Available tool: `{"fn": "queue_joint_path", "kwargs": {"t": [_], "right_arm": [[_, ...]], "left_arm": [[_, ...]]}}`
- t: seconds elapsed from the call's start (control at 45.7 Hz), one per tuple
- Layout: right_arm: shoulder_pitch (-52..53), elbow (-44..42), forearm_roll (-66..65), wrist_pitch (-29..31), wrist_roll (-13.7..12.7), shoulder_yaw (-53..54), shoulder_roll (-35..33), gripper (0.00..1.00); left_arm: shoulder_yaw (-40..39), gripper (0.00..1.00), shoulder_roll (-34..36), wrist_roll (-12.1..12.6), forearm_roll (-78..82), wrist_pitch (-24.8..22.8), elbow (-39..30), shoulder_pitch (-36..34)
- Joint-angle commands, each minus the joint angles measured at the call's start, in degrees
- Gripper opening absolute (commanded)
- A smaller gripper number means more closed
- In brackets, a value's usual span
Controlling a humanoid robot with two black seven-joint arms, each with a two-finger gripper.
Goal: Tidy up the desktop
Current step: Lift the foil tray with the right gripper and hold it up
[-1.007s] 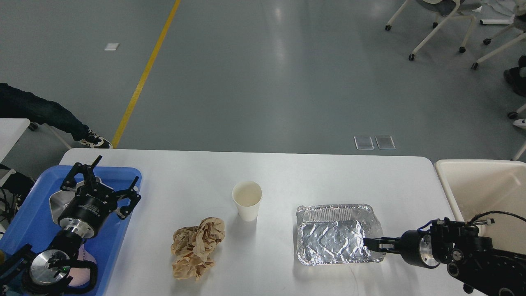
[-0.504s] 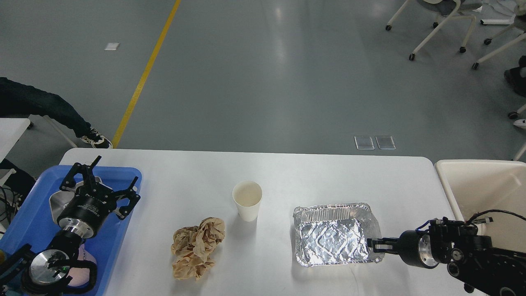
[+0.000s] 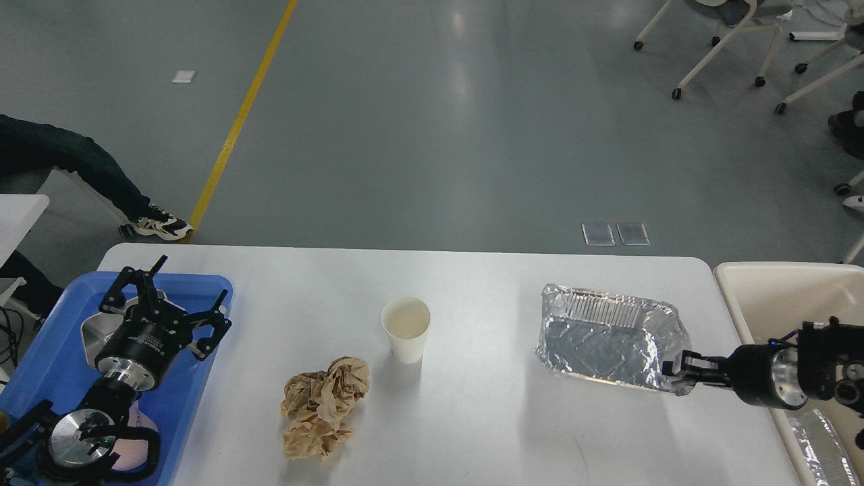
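- My right claw (image 3: 677,373) at 4 o'clock, clamped on foil tray (image 3: 607,337) rim, tray tilted near the bin (image 3: 756,283).
- Left claw (image 3: 169,297) spread wide over blue tray (image 3: 47,364), 9 o'clock.
- Bench (image 3: 472,283) spans centre; cup (image 3: 406,329), crumpled paper (image 3: 324,405) on it.

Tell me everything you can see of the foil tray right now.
The foil tray is a rectangular, shallow container of crinkled silver aluminium, with ribbed walls and a rolled rim. It looks empty. It sits tilted, far edge higher, over the right part of the desktop, close to the cream bin. The right claw is shut on its near right corner. Nothing else touches it, and it appears lifted off the surface.
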Motion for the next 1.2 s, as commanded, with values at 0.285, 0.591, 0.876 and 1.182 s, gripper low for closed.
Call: {"fn": "queue_joint_path", "kwargs": {"t": [0.285,0.591,0.876,1.182], "right_arm": [[11.58,4.79,5.29,5.77,-1.03,2.55,-10.35,0.0],[17.12,4.09,4.94,5.77,-8.05,0.53,1.25,0.0],[19.14,0.4,4.67,5.59,-10.78,-3.95,9.61,0.0],[18.96,0.4,4.67,5.51,-10.78,-4.04,9.61,0.0]], "left_arm": [[0.61,0.97,0.06,0.29,0.0,0.01,0.0,-0.61],[0.7,0.97,0.41,0.29,0.0,0.1,-0.09,-0.44],[0.7,0.97,1.03,0.12,0.7,1.41,-1.06,-0.17],[1.05,0.97,3.14,-0.15,10.44,6.5,-0.53,-4.21]]}}
